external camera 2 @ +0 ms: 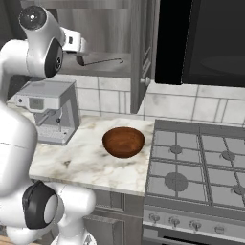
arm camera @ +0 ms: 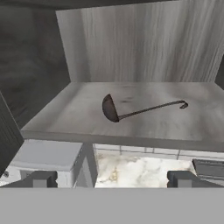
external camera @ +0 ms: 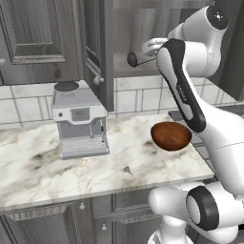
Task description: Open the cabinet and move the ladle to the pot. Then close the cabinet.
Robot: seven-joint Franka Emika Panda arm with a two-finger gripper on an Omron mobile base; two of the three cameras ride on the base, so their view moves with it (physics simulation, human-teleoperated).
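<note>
Grey cabinet (arm camera: 144,43) stands open; my gripper (arm camera: 111,178), jaws wide and empty, faces the ladle (arm camera: 114,109), needing a forward reach to grasp.

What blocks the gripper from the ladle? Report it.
Nothing visible does. The cabinet is open, the ladle lies alone on its shelf, and the open gripper faces it across bare shelf.
</note>
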